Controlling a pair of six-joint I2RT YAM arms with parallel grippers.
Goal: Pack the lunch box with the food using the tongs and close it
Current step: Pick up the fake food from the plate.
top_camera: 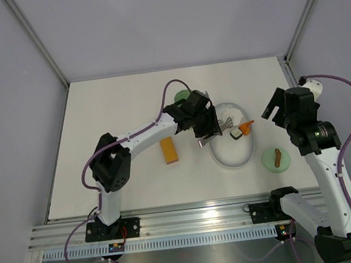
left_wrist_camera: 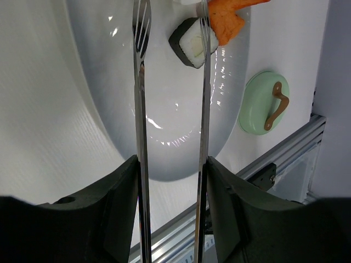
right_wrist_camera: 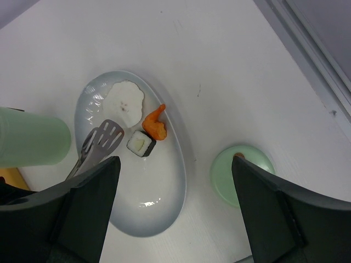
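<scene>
the plate's (top_camera: 229, 160) near half is bare, open from above. on its far half the white piece (right_wrist_camera: 125, 101), orange piece (right_wrist_camera: 155, 125) and cube (right_wrist_camera: 141, 143) crowd together. the tongs (right_wrist_camera: 101, 139) and left gripper (top_camera: 207, 130) reach in over the plate's left rim, barring that side. the lid (top_camera: 273, 163) lies just right of the plate, a strip of bare table (top_camera: 111, 126) between.

— Are you making out any lettering, numbers or brand marks?
— No, nothing readable is showing in any view.
— Not even on the green lid (left_wrist_camera: 263, 103) lying off to the side of the left tool (left_wrist_camera: 171, 164)?
— It is showing plain colour only, and the white plate (left_wrist_camera: 98, 82) ahead of the tool is showing only glare.
</scene>
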